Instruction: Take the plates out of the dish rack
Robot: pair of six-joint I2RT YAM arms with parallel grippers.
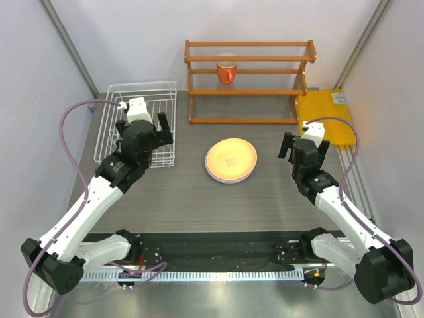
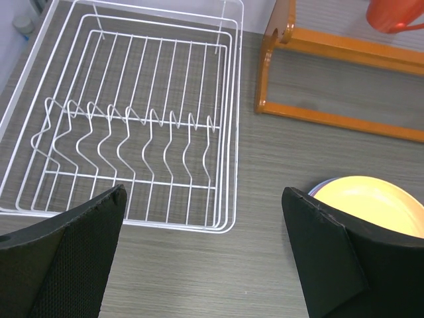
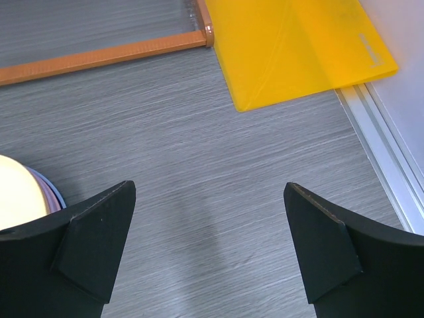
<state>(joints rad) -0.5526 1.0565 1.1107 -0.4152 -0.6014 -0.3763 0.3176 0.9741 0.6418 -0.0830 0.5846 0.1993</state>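
Status: plates (image 1: 230,160) stacked mid table (image 1: 179,199), orange-yellow on top, lilac rim showing under it. The dish rack (image 1: 142,85) sits at 10 o'clock of the stack. Left gripper (image 2: 202,195) hovers over the rack's near edge, jaws spread, holding nothing. Right gripper (image 3: 209,189) is at 3 o'clock of the stack, released, nothing in it.

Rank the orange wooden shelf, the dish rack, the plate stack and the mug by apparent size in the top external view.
1. Orange wooden shelf
2. Dish rack, though the left arm hides part of it
3. Plate stack
4. Orange mug, clearly the smallest
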